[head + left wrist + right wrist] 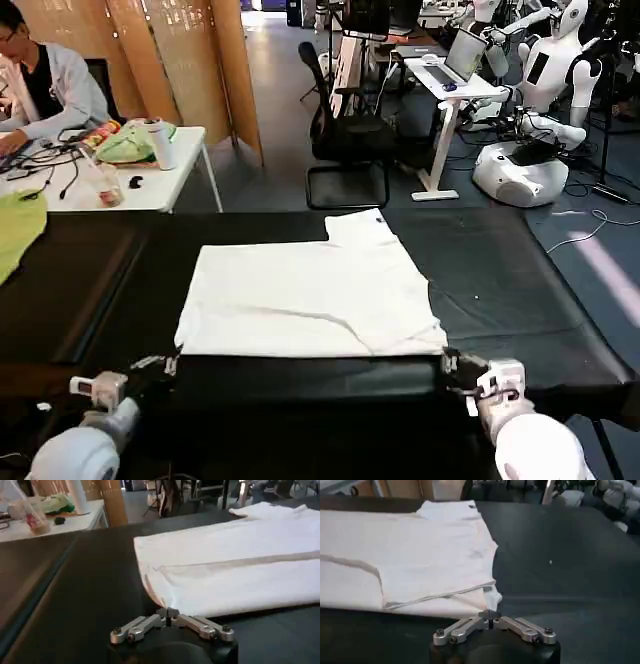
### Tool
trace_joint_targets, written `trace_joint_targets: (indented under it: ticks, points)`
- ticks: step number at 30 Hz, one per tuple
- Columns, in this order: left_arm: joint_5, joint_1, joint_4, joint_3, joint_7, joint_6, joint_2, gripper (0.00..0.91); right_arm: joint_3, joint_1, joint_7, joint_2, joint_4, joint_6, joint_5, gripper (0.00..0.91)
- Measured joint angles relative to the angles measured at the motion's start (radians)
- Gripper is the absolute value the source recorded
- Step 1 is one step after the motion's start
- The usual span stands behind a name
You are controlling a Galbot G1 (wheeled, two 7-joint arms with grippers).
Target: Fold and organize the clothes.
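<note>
Head view count: one white T-shirt (310, 295), two end effectors, one black worktop (520, 300).
T-shirt: lies flat and partly folded in the middle of the worktop, its near hem just short of the worktop's near edge; one sleeve (358, 227) sticks out toward the far edge. The side facing up is white with a small dark mark on that sleeve.
T-shirt folds: a folded-over layer shows in both wrist views, its edge running across the cloth.
Left end effector (160, 364): at the near edge of the worktop, by the T-shirt's near left corner. In the left wrist view (168, 613) its two fingers are pressed together tip to tip, right at the cloth's corner; whether any fabric is pinched between them cannot be told.
Right end effector (452, 364): at the near edge, by the T-shirt's near right corner. In the right wrist view (490, 614) its two fingers are likewise clenched tip to tip at the cloth's corner; a pinch of fabric cannot be confirmed.
Beyond the far left corner: one white desk (170, 185) with clutter.
</note>
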Motion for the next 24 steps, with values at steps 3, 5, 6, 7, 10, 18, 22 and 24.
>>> trace_joint_targets:
  ticks: [3, 5, 6, 7, 10, 18, 22, 24]
  points:
    - [0.003, 0.02, 0.0, -0.01, 0.002, -0.001, 0.005, 0.127, 0.0, -0.01, -0.022, 0.008, 0.009, 0.0, -0.004, 0.0]
    - [-0.001, 0.027, -0.003, -0.012, 0.004, -0.002, 0.002, 0.878, 0.004, -0.019, -0.037, 0.007, 0.02, 0.0, -0.017, 0.185]
    - [-0.002, 0.029, -0.006, -0.012, 0.002, -0.001, -0.001, 0.878, 0.007, -0.025, -0.046, 0.005, 0.028, 0.0, -0.026, 0.878]
    - [-0.002, 0.031, -0.009, -0.012, 0.0, 0.0, -0.004, 0.878, 0.01, -0.029, -0.051, 0.003, 0.034, 0.0, -0.029, 0.878]
    - [-0.002, 0.042, -0.025, -0.014, -0.009, 0.003, -0.016, 0.878, 0.017, -0.044, -0.052, -0.007, 0.058, 0.0, -0.03, 0.878]
    - [-0.03, 0.089, -0.091, -0.042, -0.061, 0.074, -0.04, 0.878, 0.059, -0.077, -0.08, -0.037, 0.136, 0.0, -0.018, 0.878]
    - [-0.031, 0.126, -0.133, -0.064, -0.082, 0.088, -0.058, 0.878, 0.085, -0.048, -0.122, -0.054, 0.147, 0.0, 0.014, 0.878]
    - [-0.032, 0.143, -0.157, -0.077, -0.088, 0.083, -0.068, 0.878, 0.083, -0.011, -0.144, -0.065, 0.133, 0.0, 0.015, 0.878]
